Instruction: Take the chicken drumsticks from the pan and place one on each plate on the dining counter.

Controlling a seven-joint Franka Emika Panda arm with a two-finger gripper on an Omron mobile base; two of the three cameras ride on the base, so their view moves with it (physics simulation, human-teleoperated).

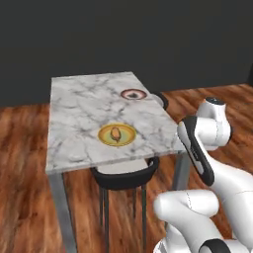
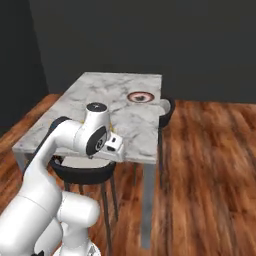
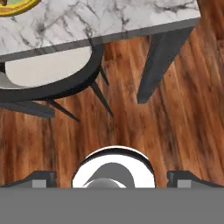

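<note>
Jaws spread and empty over the wood floor (image 3: pixel 175 127); the left base view shows a drumstick (image 1: pixel 115 133) on the yellow plate (image 1: pixel 116 135).

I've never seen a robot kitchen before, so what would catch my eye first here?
The long white marble dining counter with grey veins stands out on the wooden floor. On it sit a yellow-rimmed plate holding a golden-brown chicken drumstick, and farther back a dark red-brown rimmed plate. A round black stool is tucked underneath.

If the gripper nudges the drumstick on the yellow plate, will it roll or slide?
The drumstick looks club-shaped, so it would probably pivot, not roll straight. The yellow plate has a raised rim, which should likely stop it.
</note>
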